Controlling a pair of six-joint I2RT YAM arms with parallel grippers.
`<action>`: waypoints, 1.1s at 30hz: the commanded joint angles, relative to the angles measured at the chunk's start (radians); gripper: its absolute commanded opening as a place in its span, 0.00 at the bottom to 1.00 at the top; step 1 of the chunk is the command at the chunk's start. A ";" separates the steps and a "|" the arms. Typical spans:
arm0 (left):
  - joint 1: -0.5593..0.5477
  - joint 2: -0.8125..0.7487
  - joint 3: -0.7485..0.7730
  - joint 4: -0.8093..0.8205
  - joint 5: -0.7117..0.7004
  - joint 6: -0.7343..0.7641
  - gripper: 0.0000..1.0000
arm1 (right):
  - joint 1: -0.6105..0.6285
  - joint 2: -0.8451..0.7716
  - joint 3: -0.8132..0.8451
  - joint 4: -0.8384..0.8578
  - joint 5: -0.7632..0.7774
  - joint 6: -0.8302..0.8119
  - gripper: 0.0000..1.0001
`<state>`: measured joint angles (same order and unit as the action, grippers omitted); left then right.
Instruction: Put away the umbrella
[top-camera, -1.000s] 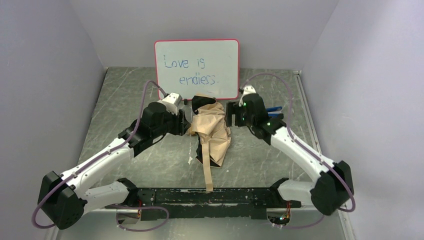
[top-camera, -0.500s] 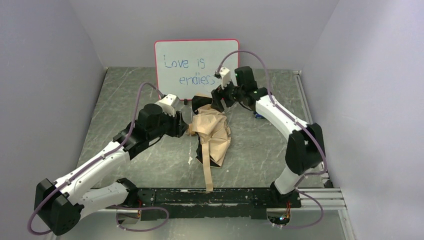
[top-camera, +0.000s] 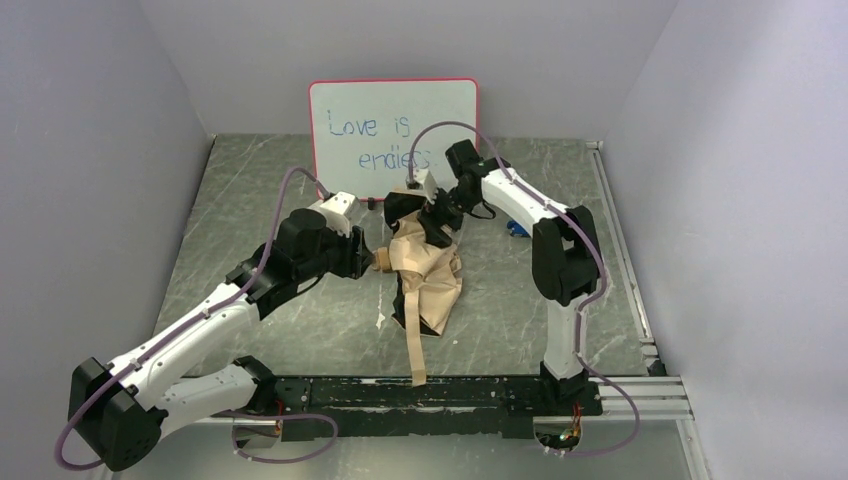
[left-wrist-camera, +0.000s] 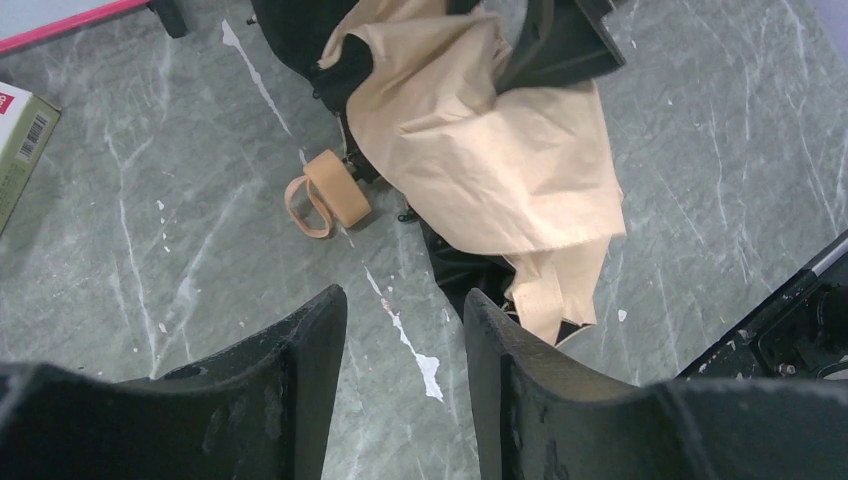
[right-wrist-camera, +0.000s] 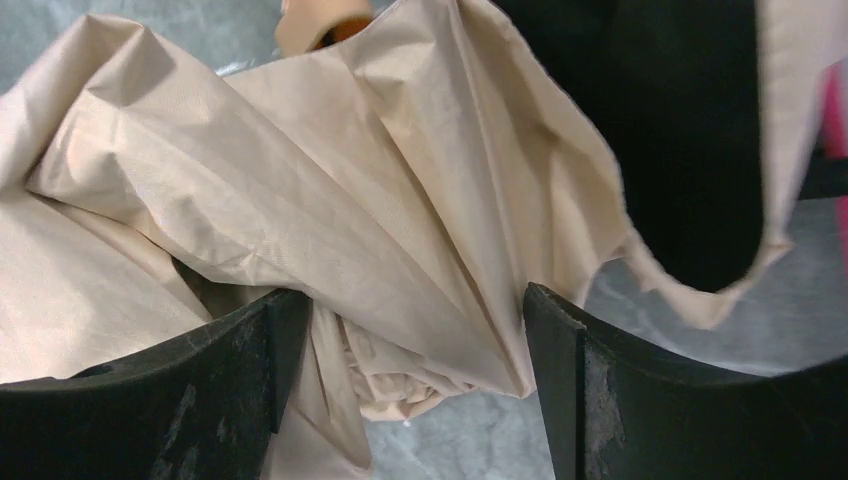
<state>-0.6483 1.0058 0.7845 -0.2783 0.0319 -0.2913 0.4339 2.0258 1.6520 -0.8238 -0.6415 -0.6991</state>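
Note:
The umbrella lies collapsed in a loose tan heap with black lining in the middle of the table. A tan strap trails toward the front. Its pale handle, with a wrist loop, lies on the table at the heap's left side. My left gripper is open and empty, just left of the heap; in the left wrist view it hovers over bare table near the handle. My right gripper is open over the heap's far end. In the right wrist view it has tan folds between its jaws, which are not closed.
A pink-framed whiteboard stands at the back, just behind the umbrella. A small blue clip tool lies inside the bend of the right arm. A small box lies at the left in the left wrist view. A black rail runs along the front edge.
My right arm has swung from the right side up and over to the umbrella's far end and come down onto the fabric. My left gripper has barely moved.

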 joint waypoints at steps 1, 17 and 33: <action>0.007 -0.014 0.009 0.000 0.034 0.014 0.52 | 0.003 -0.022 -0.057 -0.084 -0.047 -0.061 0.83; 0.007 0.037 0.043 -0.010 0.025 0.060 0.53 | 0.070 -0.193 -0.511 0.282 0.146 -0.069 0.86; 0.051 0.185 0.196 -0.013 0.069 0.147 0.55 | 0.157 -0.421 -0.951 0.704 0.265 -0.178 0.52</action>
<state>-0.6212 1.1534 0.9176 -0.2878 0.0513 -0.1936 0.5709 1.5894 0.7879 -0.0978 -0.4458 -0.8562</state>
